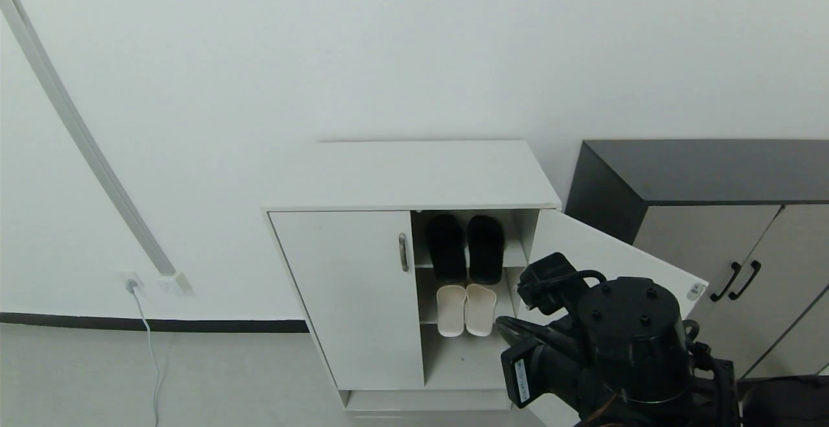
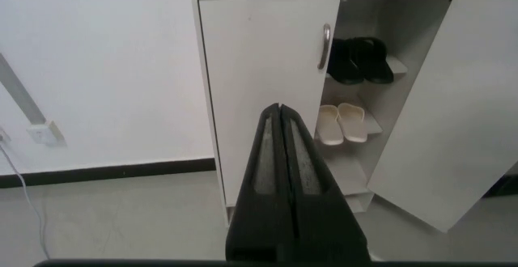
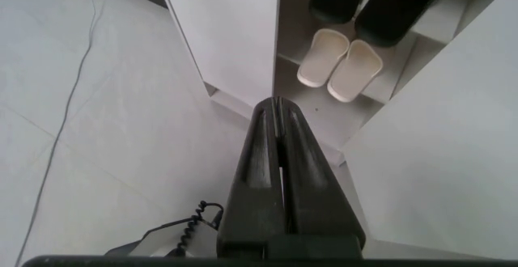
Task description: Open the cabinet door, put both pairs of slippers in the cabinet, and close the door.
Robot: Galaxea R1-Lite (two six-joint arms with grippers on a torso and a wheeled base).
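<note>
Partly behind the right arm (image 1: 625, 333), open cabinet door (image 1: 586, 245).

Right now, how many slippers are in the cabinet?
4. Two black slippers sit side by side on the upper shelf; two white slippers sit side by side on the shelf below. The closed door may hide more.
</note>
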